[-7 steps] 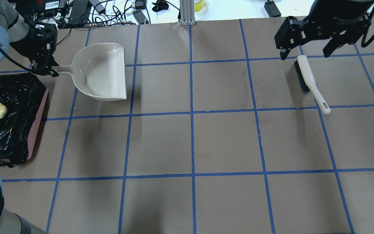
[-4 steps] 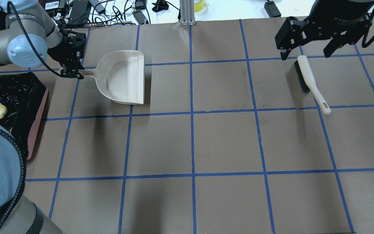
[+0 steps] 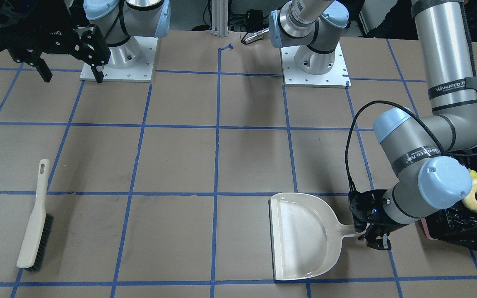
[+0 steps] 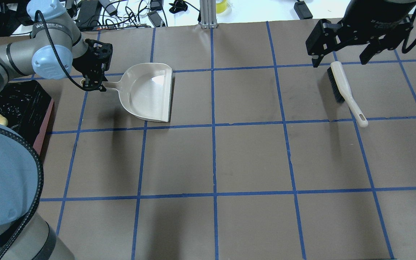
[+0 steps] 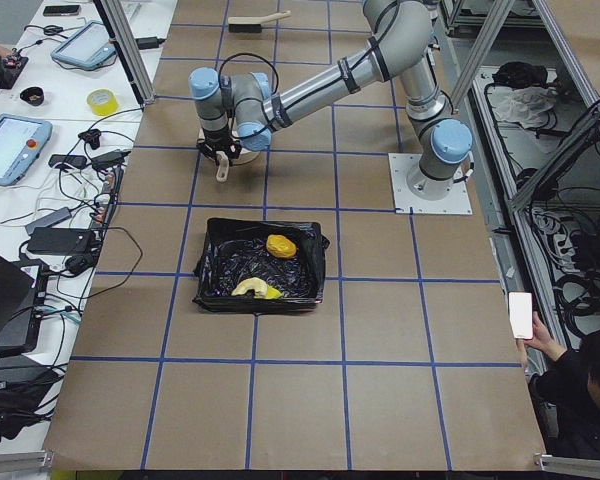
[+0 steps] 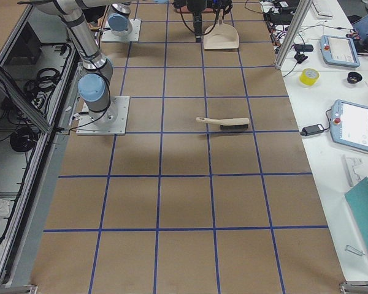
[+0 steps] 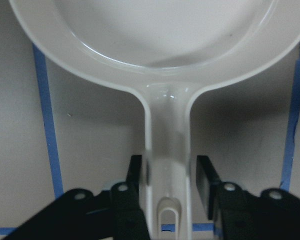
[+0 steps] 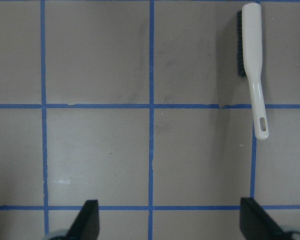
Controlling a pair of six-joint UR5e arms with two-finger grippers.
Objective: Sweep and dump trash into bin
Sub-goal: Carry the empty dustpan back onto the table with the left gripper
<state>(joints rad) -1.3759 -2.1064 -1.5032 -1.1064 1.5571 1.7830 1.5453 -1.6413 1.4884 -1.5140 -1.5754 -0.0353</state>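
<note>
First, the bin [image 4: 46, 117]: a pink box lined with a crinkled black bag sat well in from the table's edge on the robot's left, near the dustpan but not touching it.
Bin contents: a golden-brown lumpy piece [image 5: 280, 245] lay on the side nearer the dustpan. A pale crescent slice [image 5: 248, 288] and a yellow-green sponge block [image 5: 272, 293] lay touching each other at the opposite side.
Dustpan [image 4: 150, 92]: white, its inside showed only bare glossy plastic, and its mouth faced the table's middle. Whether it rested on the paper or hung just above it could not be told.
Left gripper [image 7: 169, 175]: its fingers were opening around the dustpan's handle, one on each side.
Right gripper [image 4: 339, 63]: spread wide with nothing between its fingers, it hovered over bare table to the side of the brush.
Brush [image 4: 343, 88]: lay flat on the robot's right, with a white handle and dark bristles.
Table [image 4: 251, 155]: brown paper marked with a blue tape grid.
Room: white side benches carried cables, tablets and a roll of yellow tape [image 5: 104, 101]. A person [image 5: 590, 400] sat at one corner.
</note>
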